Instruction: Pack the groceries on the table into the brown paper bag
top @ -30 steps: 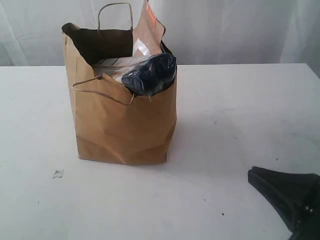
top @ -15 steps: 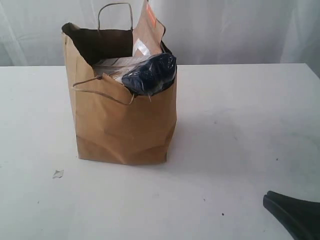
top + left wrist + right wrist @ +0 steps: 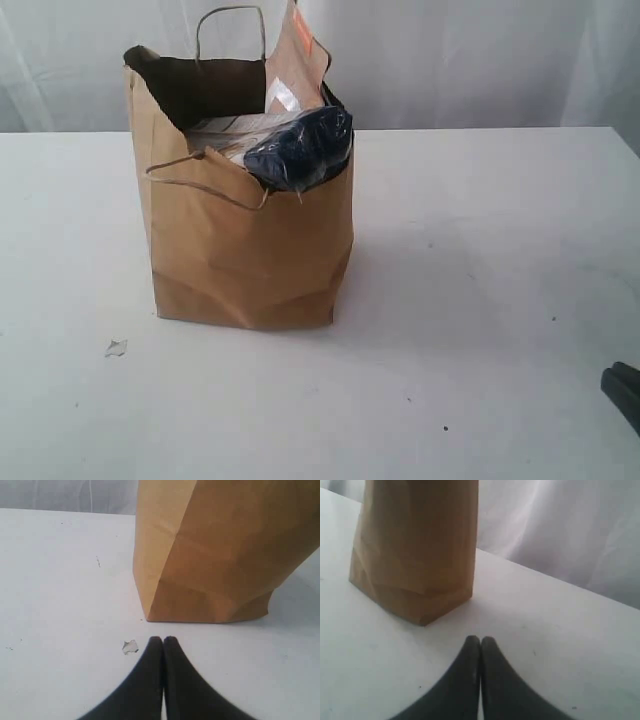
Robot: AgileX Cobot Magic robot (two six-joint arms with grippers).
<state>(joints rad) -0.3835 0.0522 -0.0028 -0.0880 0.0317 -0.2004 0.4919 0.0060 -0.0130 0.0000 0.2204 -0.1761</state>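
The left end effector (image 3: 162,640) has its fingers pressed together and holds nothing; it is held well above the tabletop (image 3: 480,250), just before a bottom corner of the bag (image 3: 215,555), and a small white scrap (image 3: 130,646) lies on the tabletop well below and beyond its tips. The right end effector (image 3: 480,639) is also pressed together and empty, well apart from the bag and well above the near right part of the tabletop; in the exterior view only a bit of its dark body shows. The bag stands upright in the left half of the tabletop. It looks full: the pouch (image 3: 297,60) sticks up above the torn rim, a dark bundle (image 3: 300,148) in clear wrap rests on the rim at the front corner, and something white (image 3: 230,130) lies behind it. What is deeper inside is hidden. No grocery lies on the part of the tabletop that is visible, so I judge the packing as done or nearly done; perhaps only the dark bundle needs a push further down.
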